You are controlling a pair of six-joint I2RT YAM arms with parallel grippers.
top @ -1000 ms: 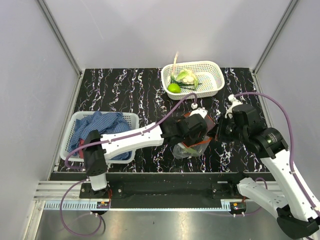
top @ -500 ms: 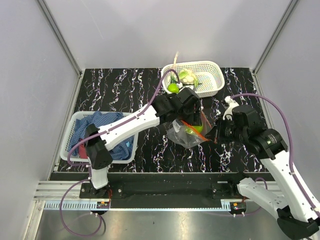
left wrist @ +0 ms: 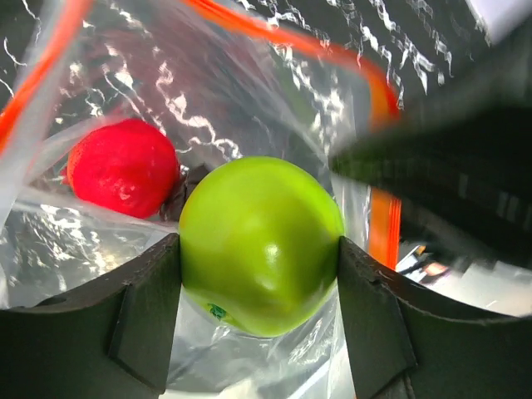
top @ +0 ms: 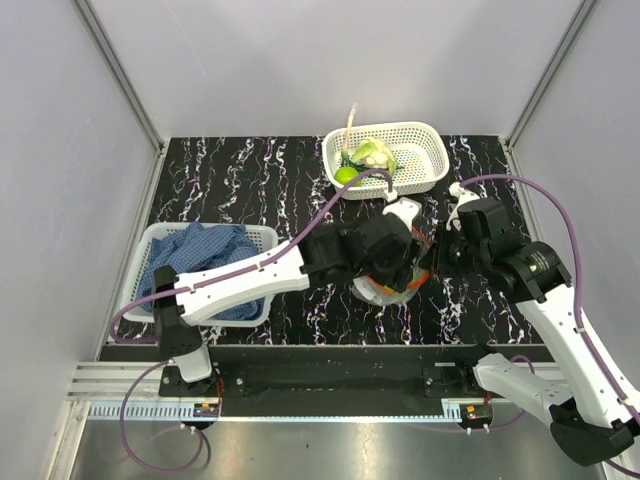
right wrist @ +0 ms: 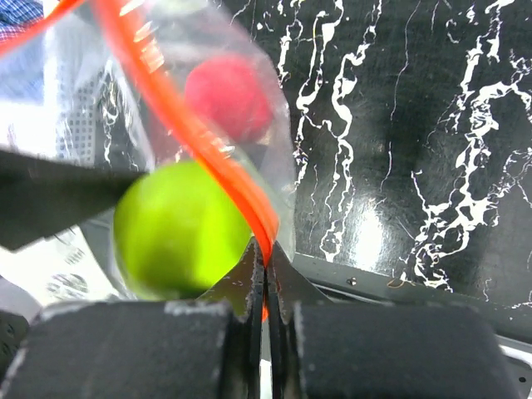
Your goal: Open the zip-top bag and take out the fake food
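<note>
The zip-top bag (top: pixel 383 292) lies open mid-table, in front of the back basket. My right gripper (top: pixel 436 256) is shut on its orange-red zip strip (right wrist: pixel 208 158) and holds the mouth up; the pinch shows in the right wrist view (right wrist: pixel 266 270). My left gripper (top: pixel 396 262) reaches into the bag's mouth. In the left wrist view (left wrist: pixel 259 274) its fingers (left wrist: pixel 145 316) are shut on a lime-green round fruit (left wrist: pixel 259 245). A red piece (left wrist: pixel 122 166) lies deeper in the bag. Both fruits also show in the right wrist view, the green one (right wrist: pixel 179 229) and the red one (right wrist: pixel 226 96).
A white basket (top: pixel 430 150) at the back holds a lime-green fruit (top: pixel 345 174), a pale cabbage-like piece (top: pixel 370 153) and a long stalk. A second white basket (top: pixel 150 240) at the left holds blue cloth (top: pixel 200 255). Grey walls enclose the table.
My left gripper moved up a little and still grips the green fruit. My right gripper kept hold of the zip strip.
</note>
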